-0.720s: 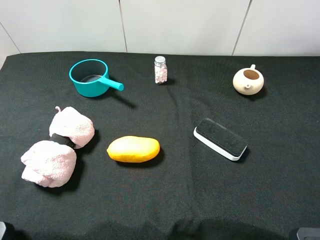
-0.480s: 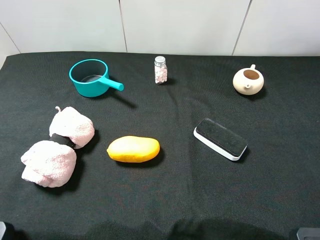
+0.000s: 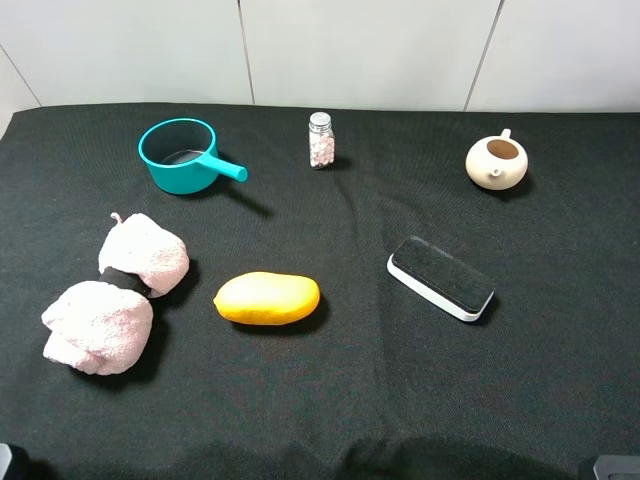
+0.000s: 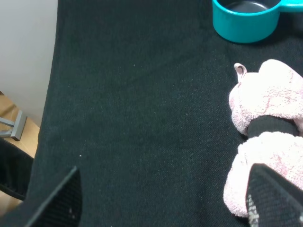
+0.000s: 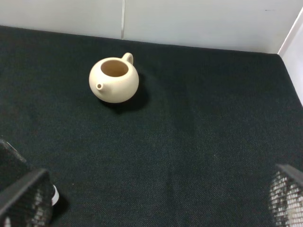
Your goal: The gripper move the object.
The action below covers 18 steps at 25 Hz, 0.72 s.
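One oblong felt-topped object (image 3: 441, 278) on black woven cloth (image 3: 350, 400).

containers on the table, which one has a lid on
The small glass jar with the silver cap; the teal saucepan and cream teapot are open-topped.

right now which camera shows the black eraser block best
The exterior high view: the whole eraser block shows, unobstructed. The right wrist view catches only part of its black top and a white sliver of its base; the left wrist view shows none of it.
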Motion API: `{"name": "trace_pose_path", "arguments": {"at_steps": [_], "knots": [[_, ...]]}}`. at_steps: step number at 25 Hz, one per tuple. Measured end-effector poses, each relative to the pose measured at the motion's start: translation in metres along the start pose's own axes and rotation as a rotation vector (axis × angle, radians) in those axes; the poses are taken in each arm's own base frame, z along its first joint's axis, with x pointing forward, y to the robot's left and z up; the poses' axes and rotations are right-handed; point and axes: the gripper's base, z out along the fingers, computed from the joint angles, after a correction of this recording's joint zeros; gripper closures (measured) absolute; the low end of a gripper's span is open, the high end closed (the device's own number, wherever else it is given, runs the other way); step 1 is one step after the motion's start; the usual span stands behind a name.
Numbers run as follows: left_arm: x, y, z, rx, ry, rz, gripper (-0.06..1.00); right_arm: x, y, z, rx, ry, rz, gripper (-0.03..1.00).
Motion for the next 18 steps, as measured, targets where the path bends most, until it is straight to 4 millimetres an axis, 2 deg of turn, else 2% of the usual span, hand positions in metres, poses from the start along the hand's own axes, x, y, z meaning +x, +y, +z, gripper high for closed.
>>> {"name": "trace_pose_path", "arguments": {"at_steps": [18], "knots": [[0.0,0.0,0.0,0.0,0.0,0.0,0.18,-0.0001,0.0002,0.0,-0.003,-0.001,0.026,0.27]]}}
